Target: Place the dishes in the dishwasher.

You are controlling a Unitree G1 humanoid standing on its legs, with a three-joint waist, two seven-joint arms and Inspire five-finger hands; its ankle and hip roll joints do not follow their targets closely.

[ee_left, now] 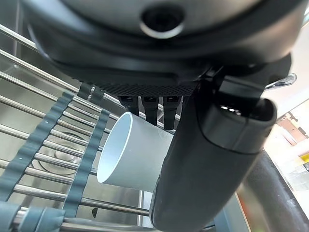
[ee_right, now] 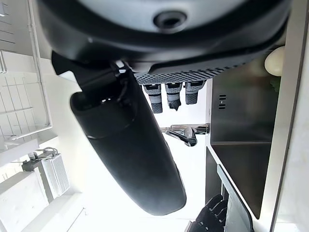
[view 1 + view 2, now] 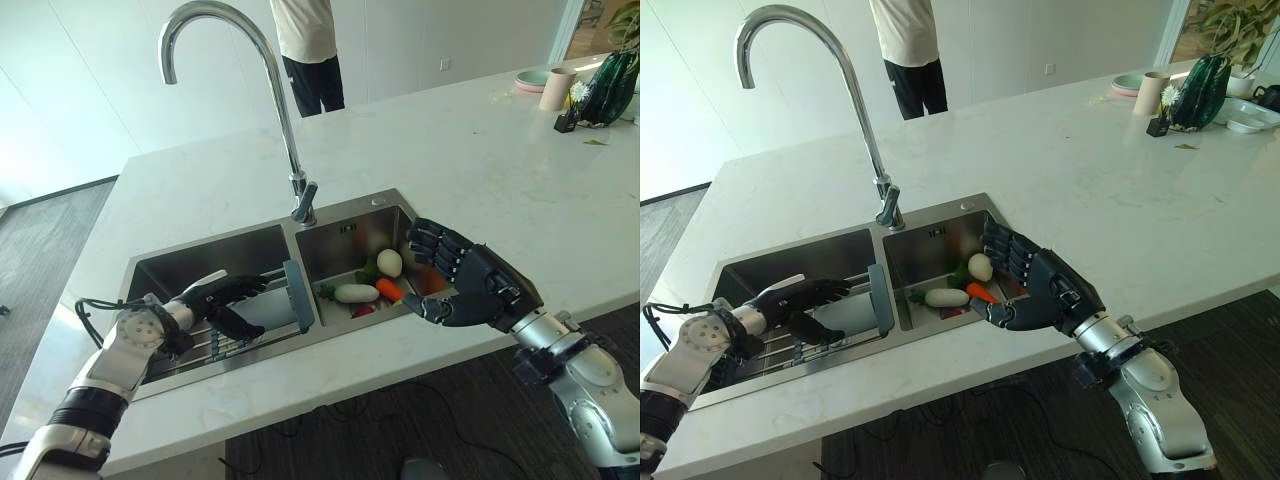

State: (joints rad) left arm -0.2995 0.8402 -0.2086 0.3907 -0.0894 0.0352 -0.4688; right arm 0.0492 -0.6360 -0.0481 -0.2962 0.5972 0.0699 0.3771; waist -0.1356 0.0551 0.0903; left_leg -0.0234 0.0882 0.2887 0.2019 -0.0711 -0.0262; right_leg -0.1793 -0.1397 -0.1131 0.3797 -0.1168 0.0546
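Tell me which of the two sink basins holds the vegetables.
The right basin, beside the right hand: it holds the white egg-shaped piece, carrot and others. The left basin has a wire rack and pale cup.

one cup (image 1: 133,154) – one faucet (image 3: 240,90), two basins (image 3: 200,262)

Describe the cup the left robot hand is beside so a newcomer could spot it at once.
Start at the double sink set in the white counter and look in its left basin, where a wire rack spans it. The left robot hand is open beside a cup lying on its side there. It is plain pale blue; the right basin holds vegetables.
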